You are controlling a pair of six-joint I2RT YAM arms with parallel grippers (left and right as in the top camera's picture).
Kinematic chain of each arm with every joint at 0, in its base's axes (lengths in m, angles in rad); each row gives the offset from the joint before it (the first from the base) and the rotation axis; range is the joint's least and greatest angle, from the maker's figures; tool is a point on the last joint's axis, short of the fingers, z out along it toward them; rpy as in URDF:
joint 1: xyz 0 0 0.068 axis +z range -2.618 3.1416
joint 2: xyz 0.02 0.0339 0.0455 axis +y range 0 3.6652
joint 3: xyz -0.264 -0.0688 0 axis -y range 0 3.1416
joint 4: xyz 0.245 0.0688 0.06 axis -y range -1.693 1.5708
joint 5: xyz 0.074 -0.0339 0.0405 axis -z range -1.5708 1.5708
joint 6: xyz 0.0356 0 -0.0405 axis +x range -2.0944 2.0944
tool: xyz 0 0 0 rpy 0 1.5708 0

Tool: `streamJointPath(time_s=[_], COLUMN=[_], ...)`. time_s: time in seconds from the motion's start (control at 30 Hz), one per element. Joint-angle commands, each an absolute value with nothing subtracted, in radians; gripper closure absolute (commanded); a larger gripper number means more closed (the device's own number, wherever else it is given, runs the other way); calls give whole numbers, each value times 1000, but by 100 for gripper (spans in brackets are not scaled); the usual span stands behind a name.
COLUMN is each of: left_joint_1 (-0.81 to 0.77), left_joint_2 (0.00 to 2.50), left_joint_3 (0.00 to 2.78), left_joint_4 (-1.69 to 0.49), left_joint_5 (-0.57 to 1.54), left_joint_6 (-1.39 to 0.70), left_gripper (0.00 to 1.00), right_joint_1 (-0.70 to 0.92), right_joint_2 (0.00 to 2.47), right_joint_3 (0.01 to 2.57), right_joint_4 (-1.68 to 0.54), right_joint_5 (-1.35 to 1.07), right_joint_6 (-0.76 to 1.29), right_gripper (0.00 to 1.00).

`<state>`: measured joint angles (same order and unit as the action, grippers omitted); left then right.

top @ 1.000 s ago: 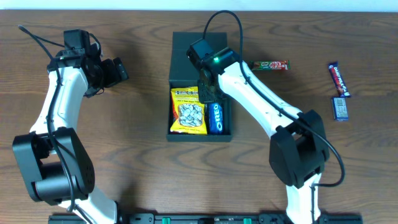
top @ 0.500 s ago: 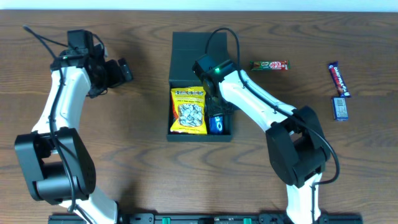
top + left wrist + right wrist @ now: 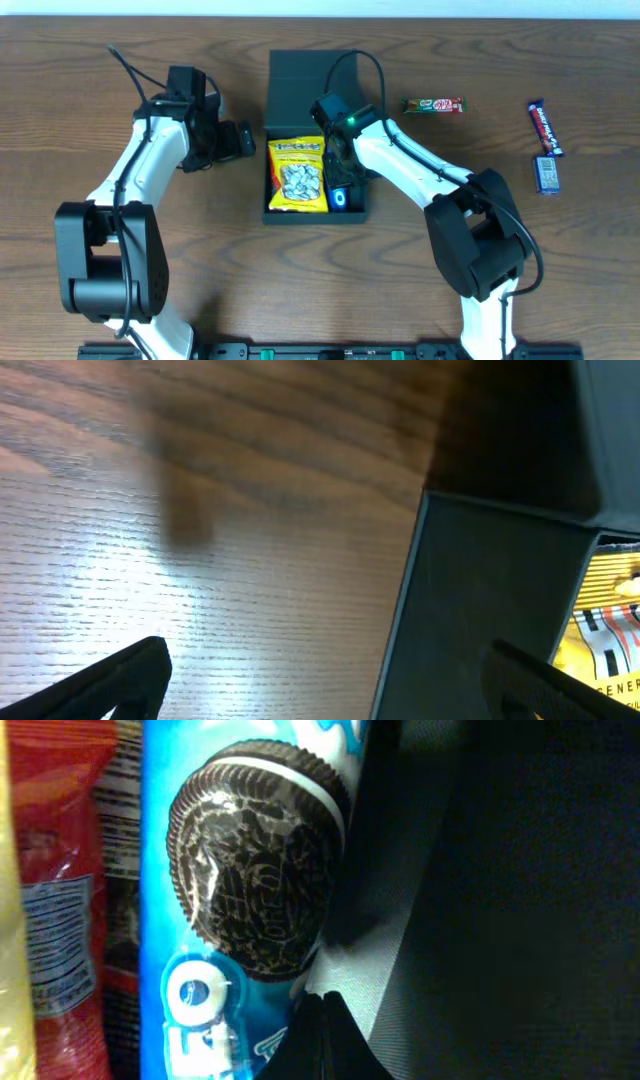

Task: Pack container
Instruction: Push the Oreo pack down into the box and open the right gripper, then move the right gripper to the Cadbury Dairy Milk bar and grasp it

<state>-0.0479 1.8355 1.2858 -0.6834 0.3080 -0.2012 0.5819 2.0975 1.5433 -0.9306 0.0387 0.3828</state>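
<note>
The packing looks partway done. The container (image 3: 316, 217) sits mid-table with its flap lid (image 3: 312, 78) lying open toward the far edge. A yellow snack packet (image 3: 298, 175) fills its left side and a blue Oreo packet (image 3: 250, 910) lies along that packet's right edge.

The right gripper (image 3: 340, 175) is down inside the box, jaws pressed together and empty, its tip at the Oreo packet's edge (tucking it flat, by the look). The left gripper (image 3: 243, 140) hovers just beside the container's left wall, jaws wide apart.

Three items lie on the table to the right, outside the box: a green-and-red bar (image 3: 433, 104), a dark blue bar (image 3: 545, 127) and a small blue packet (image 3: 546, 173). The next move probably calls for the right arm to lift clear and fetch the nearest bar.
</note>
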Motion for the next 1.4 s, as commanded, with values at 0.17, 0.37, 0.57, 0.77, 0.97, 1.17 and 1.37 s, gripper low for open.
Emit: streamJointPath(time_s=[0.17, 0.37, 0.57, 0.77, 0.97, 1.17, 1.37], left_joint_1=[-47, -47, -47, -47, -47, -47, -47], left_joint_2=[1844, 1844, 1844, 1844, 1844, 1844, 1844], left_joint_3=[1285, 1285, 1285, 1285, 1285, 1285, 1285], left_joint_4=[-683, -682, -674, -672, -675, -677, -677], left_joint_5=[308, 308, 309, 312, 316, 320, 349], left_joint_6=[-180, -180, -179, -180, -180, -180, -187], left_gripper=[1, 2, 2, 2, 2, 3, 3], right_joint_1=[581, 581, 581, 505, 238, -36, -237], right_joint_2=[2074, 2035, 1924, 1748, 1745, 1813, 1951], right_joint_3=[1543, 1578, 1583, 1585, 1584, 1584, 1584], right_joint_4=[-920, -989, -993, -928, -910, -822, -758], right_joint_5=[-42, -18, 138, 420, 402, 305, 190], right_joint_6=[350, 351, 363, 315, 245, 12, -106], right_gripper=[98, 98, 99, 98, 93, 73, 37])
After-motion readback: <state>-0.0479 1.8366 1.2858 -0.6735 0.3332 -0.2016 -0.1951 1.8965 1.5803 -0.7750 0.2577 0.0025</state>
